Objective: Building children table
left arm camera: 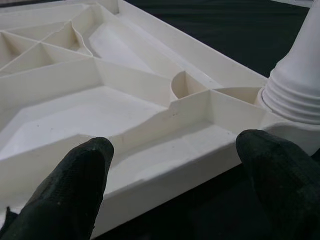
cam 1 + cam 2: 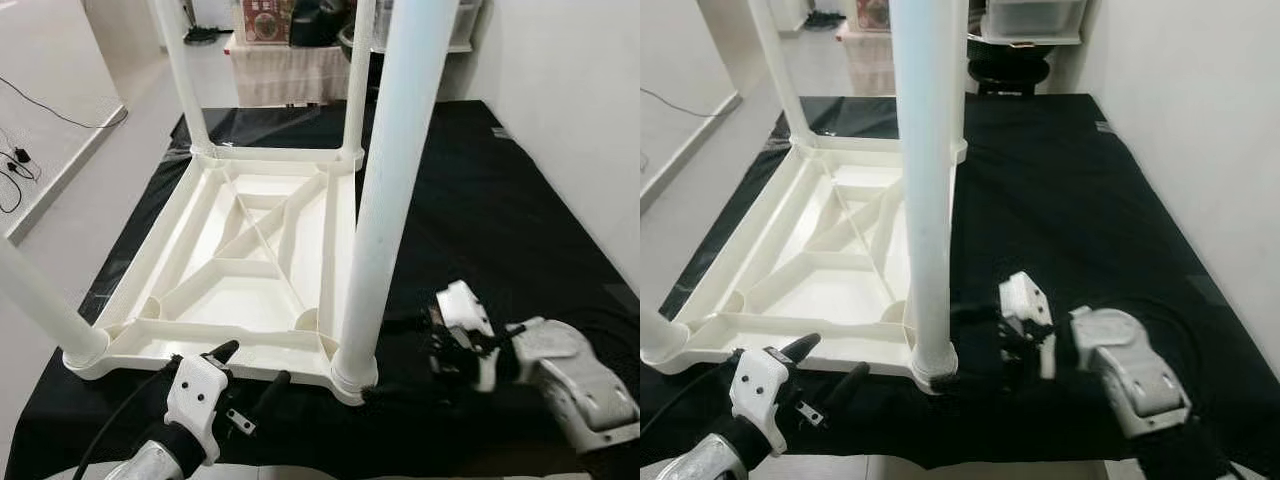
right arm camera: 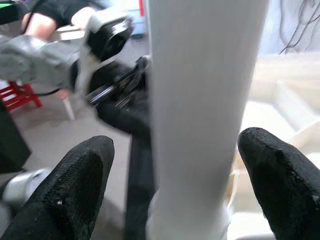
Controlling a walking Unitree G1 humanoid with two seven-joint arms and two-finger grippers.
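Two end effectors: both low at the near edge of the upturned children table, one at each side of its near right corner.
Left end effector (image 2: 255, 365): fingers spread wide and holding nothing, pointing away from the robot at the near rim of the table top (image 2: 245, 262); the rim lies just beyond the fingertips, apart from them.
Left arm pose: silver forearm comes up from the lower left, white wrist block tilted, black cable trailing off to the left.
Right end effector (image 3: 175, 170): fingers wide apart on either side of the near right leg (image 2: 392, 190), low by its base; the wrist view shows the leg between the two black pads, with gaps on both sides.
Right arm pose: reaches in from the lower right, lying low over the black cloth (image 2: 500, 220), pointing left toward the leg.
Table top: white plastic, upside down on the black cloth on the work table, ribbed underside facing up.
Near right leg: upright, seated in the corner socket, threaded collar visible at its foot in the left wrist view.
Near left leg (image 2: 40, 300): leans out toward the left, upper end cut off by the frame.
Far legs (image 2: 185, 75): two, upright at the far corners, tops cut off.
Hard to make out: the right fingertips in the head views, black against the black cloth; whether the pads touch the leg, I cannot tell.
Far end: a draped shelf with boxes (image 2: 285, 50), blurred.
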